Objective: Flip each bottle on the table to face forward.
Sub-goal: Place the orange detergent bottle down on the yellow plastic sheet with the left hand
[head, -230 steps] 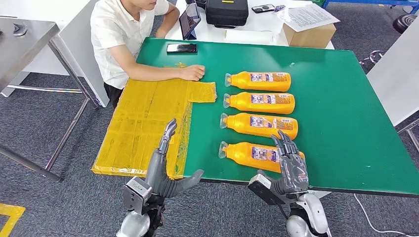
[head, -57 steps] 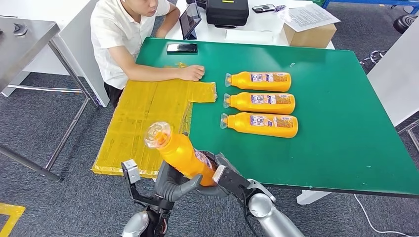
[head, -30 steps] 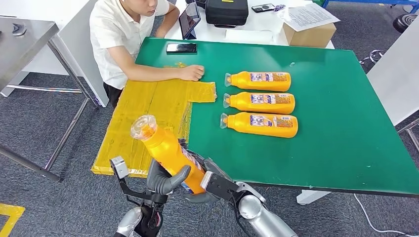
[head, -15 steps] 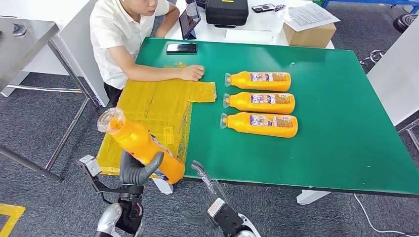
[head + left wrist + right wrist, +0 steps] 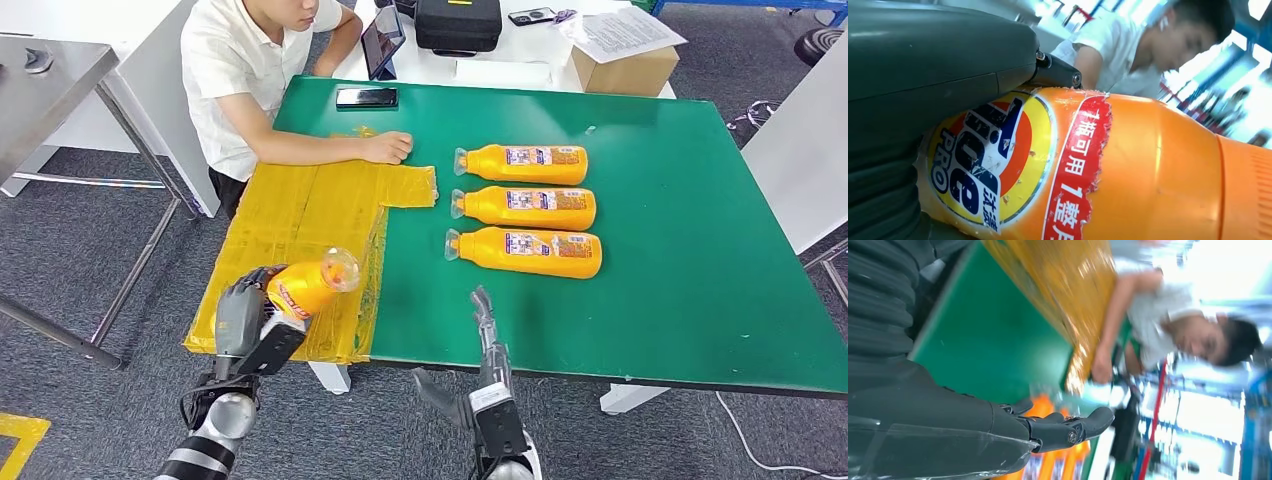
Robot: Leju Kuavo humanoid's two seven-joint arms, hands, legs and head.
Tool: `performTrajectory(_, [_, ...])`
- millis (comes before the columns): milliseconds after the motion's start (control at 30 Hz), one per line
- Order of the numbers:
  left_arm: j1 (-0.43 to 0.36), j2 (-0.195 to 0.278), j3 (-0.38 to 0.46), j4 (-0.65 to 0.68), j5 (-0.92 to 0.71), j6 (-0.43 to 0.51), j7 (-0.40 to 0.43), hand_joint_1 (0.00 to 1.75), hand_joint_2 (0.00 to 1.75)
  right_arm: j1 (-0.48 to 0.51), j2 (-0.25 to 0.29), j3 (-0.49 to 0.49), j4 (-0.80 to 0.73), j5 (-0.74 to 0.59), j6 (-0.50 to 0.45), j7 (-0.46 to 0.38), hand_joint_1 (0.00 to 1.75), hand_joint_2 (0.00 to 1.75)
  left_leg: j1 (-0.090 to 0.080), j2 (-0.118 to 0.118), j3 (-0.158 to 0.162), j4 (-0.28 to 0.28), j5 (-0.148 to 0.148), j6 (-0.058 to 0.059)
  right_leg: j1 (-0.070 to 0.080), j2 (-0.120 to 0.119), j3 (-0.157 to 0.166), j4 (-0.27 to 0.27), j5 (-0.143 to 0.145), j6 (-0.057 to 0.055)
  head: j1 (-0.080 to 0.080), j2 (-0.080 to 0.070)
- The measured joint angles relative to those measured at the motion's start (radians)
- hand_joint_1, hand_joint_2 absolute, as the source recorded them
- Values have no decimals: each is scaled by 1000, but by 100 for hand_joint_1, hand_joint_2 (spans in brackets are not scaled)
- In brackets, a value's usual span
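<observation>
My left hand [image 5: 240, 312] grips an orange bottle [image 5: 306, 283] over the near edge of the yellow taped sheet [image 5: 300, 235], its clear cap pointing right. In the left wrist view the bottle [image 5: 1128, 165] shows a round front logo, with my left hand [image 5: 923, 90] wrapped around it. Three more orange bottles [image 5: 522, 209] lie in a row on the green table [image 5: 690, 250], caps to the left, small-print labels up. My right hand [image 5: 487, 330] stands open at the table's near edge, fingers straight, holding nothing; the right wrist view shows the right hand [image 5: 998, 425] empty too.
A person in a white shirt [image 5: 245, 70] sits at the far left corner, one hand [image 5: 390, 147] resting on the yellow sheet. A phone [image 5: 367, 97], a tablet [image 5: 384, 40], a black case [image 5: 458, 24] and a cardboard box [image 5: 626, 72] lie beyond.
My left hand has turned the bottle so its cap now points right instead of up and left. My right hand has let go and risen to the table's near edge, fingers straight.
</observation>
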Motion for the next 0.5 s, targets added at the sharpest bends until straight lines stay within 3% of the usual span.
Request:
performTrajectory(100, [-74, 33, -22, 117, -227, -52, 59, 175, 175, -1, 13, -40, -20, -10, 12, -1, 0, 175, 0, -1, 0, 0, 0, 0, 0, 0, 1, 0, 0, 0, 0, 0])
performTrajectory(200, [-152, 50, -52, 229, -356, -91, 63, 175, 175, -3, 24, -68, -25, -11, 48, -1, 0, 175, 0, -1, 1, 0, 0, 0, 0, 0, 2, 0, 0, 0, 0, 0])
performTrajectory(400, [-270, 67, -129, 412, -473, -134, 18, 174, 175, -11, 38, -79, -16, -12, 88, -1, 0, 175, 0, -5, 5, 0, 1, -1, 0, -3, 7, 0, -1, -1, 0, 0])
performTrajectory(500, [-309, 66, -143, 467, -459, -159, -2, 144, 175, -15, 43, -79, -7, -19, 88, -1, 0, 175, 0, -7, 8, 0, 1, -1, 0, -6, 9, 0, -2, -2, 0, 0])
